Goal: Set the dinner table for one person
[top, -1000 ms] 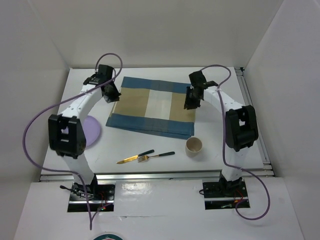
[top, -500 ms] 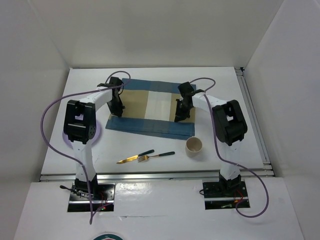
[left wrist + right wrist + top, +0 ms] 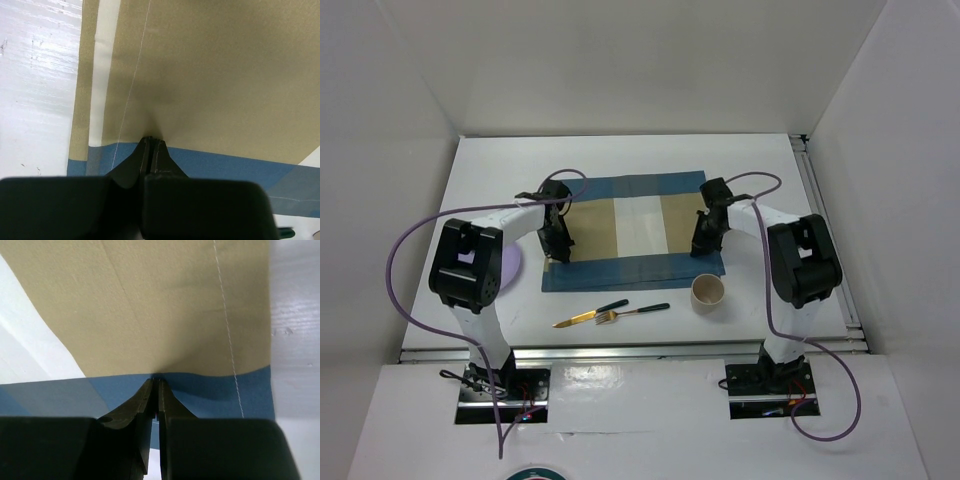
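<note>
Nearest you on the matte white surface lie a knife with a thin gold blade and dark handle, and a slim fork, also dark-handled. The fork's tines sit just beside the knife.

To their right a round, cream-coloured cup stands upright with its mouth open, just off the near right corner of the placemat. At the left a flat lilac plate is partly hidden under the left arm.

Beyond these is the woven cloth placemat, a rectangle with blue bands along its near and far edges, tan panels, and a pale centre stripe. It lies flat in the middle of the surface.

Your left end effector is closed, its black fingers pinching the cloth where tan meets blue near the left edge. The fabric puckers slightly at the tips. Your right end effector is likewise clamped on the cloth at the tan-blue seam, near the stitched right edge.

Behind the placemat the surface runs smooth and plain to the back wall.
</note>
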### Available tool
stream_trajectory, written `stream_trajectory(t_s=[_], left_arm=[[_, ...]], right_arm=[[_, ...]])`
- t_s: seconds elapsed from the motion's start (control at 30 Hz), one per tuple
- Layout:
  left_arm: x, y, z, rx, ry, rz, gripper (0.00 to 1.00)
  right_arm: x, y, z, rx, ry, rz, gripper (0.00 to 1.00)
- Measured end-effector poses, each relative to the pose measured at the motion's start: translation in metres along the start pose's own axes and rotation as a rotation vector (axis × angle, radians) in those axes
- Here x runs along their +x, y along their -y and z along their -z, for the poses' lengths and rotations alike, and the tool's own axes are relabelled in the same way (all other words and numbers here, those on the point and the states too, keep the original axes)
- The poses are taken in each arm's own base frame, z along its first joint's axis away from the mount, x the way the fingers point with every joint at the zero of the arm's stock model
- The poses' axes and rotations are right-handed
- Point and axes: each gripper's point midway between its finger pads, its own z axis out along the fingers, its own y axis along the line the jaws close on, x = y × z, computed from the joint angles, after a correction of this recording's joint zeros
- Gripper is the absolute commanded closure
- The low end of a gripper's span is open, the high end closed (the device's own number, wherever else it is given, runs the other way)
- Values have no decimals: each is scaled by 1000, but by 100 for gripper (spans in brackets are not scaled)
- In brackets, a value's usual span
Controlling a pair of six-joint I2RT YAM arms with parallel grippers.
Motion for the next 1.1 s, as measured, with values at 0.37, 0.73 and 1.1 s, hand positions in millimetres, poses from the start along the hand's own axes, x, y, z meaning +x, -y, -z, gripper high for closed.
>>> stream_trajectory(t_s=[0.37,0.73,1.1], left_arm=[[-1,1,0,-7,-7,-2,100],[-3,2,-2,-34,-40,-9,100],[-16,10,-4,-47,-47,-11,100]], right_arm=[[10,8,4,9,8,-3,89],[12,12,5,20,24,-27,89],[11,14,7,42,31,-47,86]])
